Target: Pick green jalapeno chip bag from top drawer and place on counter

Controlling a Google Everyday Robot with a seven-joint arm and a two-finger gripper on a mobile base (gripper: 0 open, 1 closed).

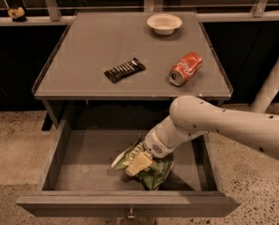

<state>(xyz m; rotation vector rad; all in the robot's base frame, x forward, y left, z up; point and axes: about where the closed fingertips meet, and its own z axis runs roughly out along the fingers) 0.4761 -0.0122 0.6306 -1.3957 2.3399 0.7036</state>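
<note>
Dim light; claw (pixel 139 163) in shadowed drawer (pixel 85 167)

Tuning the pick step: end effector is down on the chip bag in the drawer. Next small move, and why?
Probably finish closing the fingers on the bag, to get a hold before a straight lift. The end effector rests on the green jalapeno chip bag, low in the top drawer near its front wall; the counter edge lies behind, so upward looks clear.

Green chip bag (pixel 157 173) in drawer (pixel 52 161), between fingers (pixel 138 163)

Cream end effector (pixel 139 163) — on green bag (pixel 158 175)
</note>
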